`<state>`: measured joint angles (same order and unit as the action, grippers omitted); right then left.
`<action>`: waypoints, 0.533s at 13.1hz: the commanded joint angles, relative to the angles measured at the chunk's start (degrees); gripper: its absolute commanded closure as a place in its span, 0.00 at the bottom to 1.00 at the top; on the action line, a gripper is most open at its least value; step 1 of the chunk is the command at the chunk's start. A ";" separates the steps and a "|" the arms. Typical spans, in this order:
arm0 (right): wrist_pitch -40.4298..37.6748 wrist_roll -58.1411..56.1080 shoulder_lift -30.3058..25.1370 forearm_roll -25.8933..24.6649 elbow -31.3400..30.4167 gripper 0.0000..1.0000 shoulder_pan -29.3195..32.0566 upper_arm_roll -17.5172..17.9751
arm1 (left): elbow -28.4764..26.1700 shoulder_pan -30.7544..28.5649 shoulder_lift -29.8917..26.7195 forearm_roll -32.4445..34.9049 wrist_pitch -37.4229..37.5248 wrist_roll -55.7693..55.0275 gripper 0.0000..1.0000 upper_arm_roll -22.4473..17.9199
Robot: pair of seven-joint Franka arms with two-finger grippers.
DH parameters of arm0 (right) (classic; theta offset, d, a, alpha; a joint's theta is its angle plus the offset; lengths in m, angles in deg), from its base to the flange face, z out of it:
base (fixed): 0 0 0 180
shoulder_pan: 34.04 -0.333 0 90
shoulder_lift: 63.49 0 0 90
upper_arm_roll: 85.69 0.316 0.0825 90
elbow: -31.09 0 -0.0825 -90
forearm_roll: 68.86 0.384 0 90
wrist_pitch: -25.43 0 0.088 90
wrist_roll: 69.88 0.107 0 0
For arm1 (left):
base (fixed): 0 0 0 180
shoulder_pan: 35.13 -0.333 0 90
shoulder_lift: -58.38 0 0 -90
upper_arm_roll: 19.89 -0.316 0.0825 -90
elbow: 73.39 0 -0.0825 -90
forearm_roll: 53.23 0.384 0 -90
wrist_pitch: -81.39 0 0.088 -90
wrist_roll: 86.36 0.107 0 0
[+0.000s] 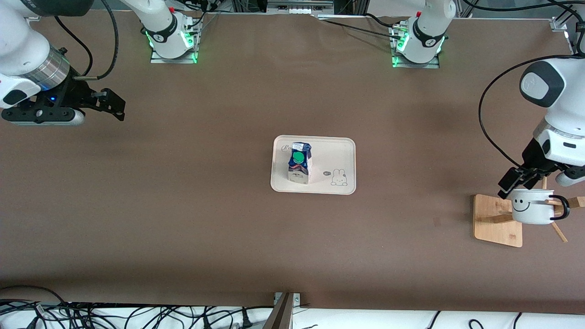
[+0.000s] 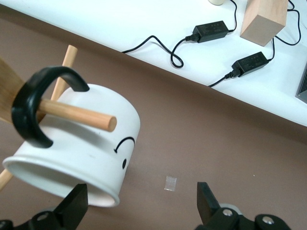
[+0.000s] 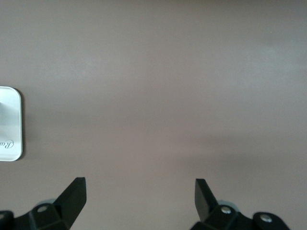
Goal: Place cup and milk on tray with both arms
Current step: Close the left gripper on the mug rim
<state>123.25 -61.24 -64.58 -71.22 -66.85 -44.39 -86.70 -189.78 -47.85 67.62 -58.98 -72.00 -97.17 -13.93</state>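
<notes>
The cream tray [image 1: 330, 154] lies in the middle of the table, and its corner shows in the right wrist view [image 3: 9, 125]. The milk [image 1: 300, 162] stands upright on the tray, toward the right arm's end. The cup [image 1: 531, 206] hangs by its black handle [image 2: 34, 104] on a wooden peg [image 2: 79, 114] at the left arm's end. My left gripper [image 1: 514, 185] is open right at the cup [image 2: 81, 148]. The cup's rim lies partly between the fingers, untouched by either. My right gripper [image 1: 116, 107] is open and empty over bare table at the right arm's end.
The peg belongs to a wooden rack with a square base [image 1: 496, 220]. A small piece of tape [image 2: 171, 183] lies on the table by the cup. Off the table's edge, a white surface holds power adapters [image 2: 208, 31], cables and a wooden block [image 2: 264, 21].
</notes>
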 commanded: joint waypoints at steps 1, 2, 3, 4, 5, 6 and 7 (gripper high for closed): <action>-0.53 0.15 0.21 1.13 0.99 0.00 0.42 0.14 | 2.66 -0.03 2.10 -1.81 0.02 2.37 0.00 0.10; -0.53 0.15 0.12 1.13 0.99 0.00 0.42 0.14 | 2.75 0.06 2.19 -1.89 0.02 2.37 0.00 0.01; -0.53 0.15 0.12 1.13 0.99 0.00 0.42 0.14 | 2.83 0.06 2.54 -1.81 0.11 2.37 0.08 0.01; -0.53 0.15 0.12 1.13 0.99 0.00 0.34 0.14 | 2.84 -0.03 2.80 -1.55 0.11 2.54 0.32 -0.16; -0.53 0.06 0.12 1.13 0.99 0.00 0.42 0.14 | 2.84 -0.03 2.81 -0.85 0.11 2.89 0.47 -0.25; -0.53 0.15 0.12 1.13 0.99 0.00 0.42 0.14 | 2.84 -0.03 2.72 -0.84 0.20 4.63 0.51 -0.34; -0.53 0.06 0.21 1.13 0.99 0.00 0.42 0.14 | 2.84 -0.03 2.72 -0.84 0.11 5.70 0.53 -0.34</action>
<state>123.25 -61.23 -64.58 -71.22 -66.84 -44.39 -86.70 -188.48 -47.87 69.55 -58.98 -72.00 -94.90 -14.12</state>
